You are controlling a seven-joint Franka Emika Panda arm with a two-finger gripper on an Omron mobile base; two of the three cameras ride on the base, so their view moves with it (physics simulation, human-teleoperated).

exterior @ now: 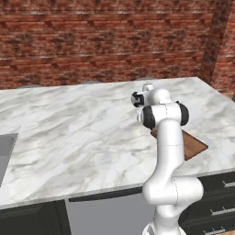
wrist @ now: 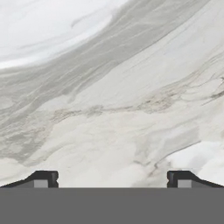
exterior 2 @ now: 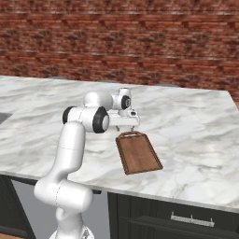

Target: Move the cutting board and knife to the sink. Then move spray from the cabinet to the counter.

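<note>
**Step in hand: approach to the cutting board, first item of the sink transfer**

The counter (exterior: 69, 133) spans both base views, a white marble top with grey veins above dark drawers. A brick wall (exterior: 92, 41) stands behind it. At the far left edge of the left base view a grey strip (exterior: 5, 149) is set into the counter; it is probably the sink, but too little shows to confirm it.

The cutting board (exterior 2: 139, 153) lies flat on the counter near the front edge, loop handle pointing away from the robot. It is well apart from the grey strip. No knife can be made out on or beside the board. In the left base view the forearm covers the middle of the board, leaving the right end and a narrow sliver on the left exposed.

The arm is folded: the upper link rises from the base, the elbow sits high, and the wrist turns the hand downward. The gripper (exterior 2: 127, 126) hangs just above the handle end of the board, touching nothing. In the hand view the fingertips (wrist: 43, 178) stand wide apart over bare marble, holding nothing.

Judgement: no transfer is complete. The next move calls for descent onto the handle or rim, closure there, then a long carry leftward.
</note>
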